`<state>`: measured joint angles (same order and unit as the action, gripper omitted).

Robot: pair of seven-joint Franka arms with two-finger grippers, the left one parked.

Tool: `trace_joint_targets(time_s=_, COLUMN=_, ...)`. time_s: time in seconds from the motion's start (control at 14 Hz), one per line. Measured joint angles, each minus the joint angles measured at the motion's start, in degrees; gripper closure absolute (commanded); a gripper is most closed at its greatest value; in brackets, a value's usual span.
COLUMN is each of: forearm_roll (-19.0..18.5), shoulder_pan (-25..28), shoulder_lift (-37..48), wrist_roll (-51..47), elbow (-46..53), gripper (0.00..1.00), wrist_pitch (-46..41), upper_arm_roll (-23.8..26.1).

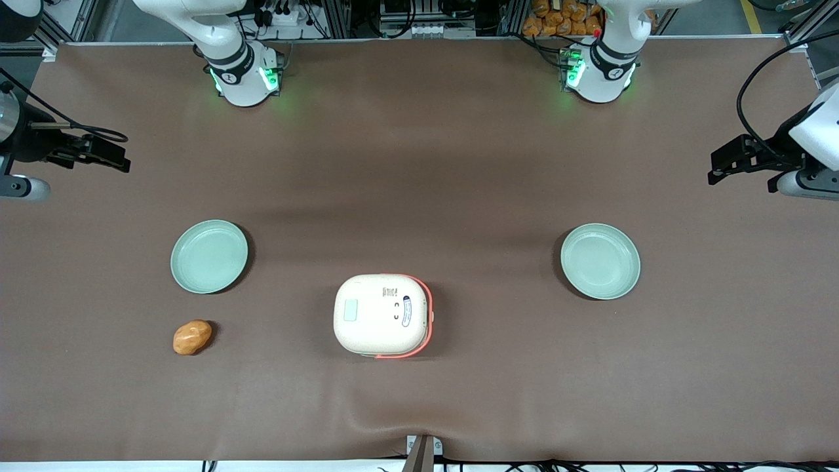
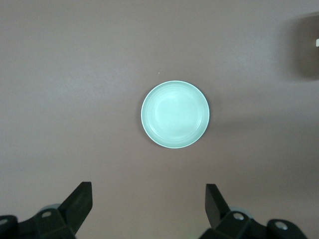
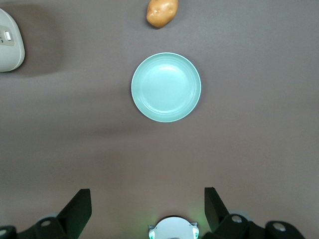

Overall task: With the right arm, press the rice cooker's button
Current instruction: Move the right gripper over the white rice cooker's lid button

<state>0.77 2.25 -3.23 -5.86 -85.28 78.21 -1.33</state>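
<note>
**Right gripper hanging spread above the working arm's end, rice cooker closed near the table's middle**

The right arm (image 1: 29, 141) is reaching in over the table edge at the working arm's end, and its gripper (image 1: 98, 154) is hanging high above the brown table (image 1: 419, 164), well apart from everything on it. In the right wrist view the gripper (image 3: 148, 209) is showing its two black fingers (image 3: 79, 204) standing wide apart with nothing between them.

A pale green plate (image 1: 209, 256) is sitting on the working arm's side of the table, and the same plate (image 3: 166, 87) is lying straight under the wrist camera. A potato (image 1: 192, 337) is resting just beside it, nearer the front edge; the wrist view is showing that potato (image 3: 162, 12) too.

The rice cooker (image 1: 383, 316) is standing at the table's middle, a little toward the front edge, with its cream-white lid closed and an orange-red band showing around the rim. A sliver of it (image 3: 11, 42) is peeking into the wrist view.

A second pale green plate (image 1: 600, 261) is sitting toward the parked arm's end, and it (image 2: 175, 114) is showing in the left wrist view as well.
</note>
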Motion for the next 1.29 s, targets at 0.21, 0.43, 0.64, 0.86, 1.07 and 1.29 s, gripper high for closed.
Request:
trace_joint_targets(time_s=0.21, forearm_roll=0.0, shoulder_pan=0.0, shoulder_lift=0.0, wrist_roll=0.0, elbow=0.0, gripper=0.00, wrist_pitch=0.0, upper_arm_roll=0.0)
trace_joint_targets(time_s=0.43, forearm_roll=0.0, shoulder_pan=0.0, shoulder_lift=0.0, wrist_roll=0.0, elbow=0.1, gripper=0.00, wrist_pitch=0.0, upper_arm_roll=0.0)
trace_joint_targets(time_s=0.64, forearm_roll=0.0, shoulder_pan=0.1, shoulder_lift=0.1, wrist_roll=0.0, elbow=0.2, gripper=0.00, wrist_pitch=0.3, upper_arm_roll=0.0)
trace_joint_targets(time_s=0.86, forearm_roll=0.0, shoulder_pan=0.1, shoulder_lift=0.1, wrist_roll=0.0, elbow=0.2, gripper=0.00, wrist_pitch=0.5, upper_arm_roll=0.0)
trace_joint_targets(time_s=1.07, forearm_roll=0.0, shoulder_pan=0.1, shoulder_lift=0.1, wrist_roll=0.0, elbow=0.2, gripper=0.00, wrist_pitch=0.5, upper_arm_roll=0.0)
trace_joint_targets(time_s=1.29, forearm_roll=0.2, shoulder_pan=0.9, shoulder_lift=0.1, wrist_roll=-1.6, elbow=0.2, gripper=0.00, wrist_pitch=0.5, upper_arm_roll=0.0)
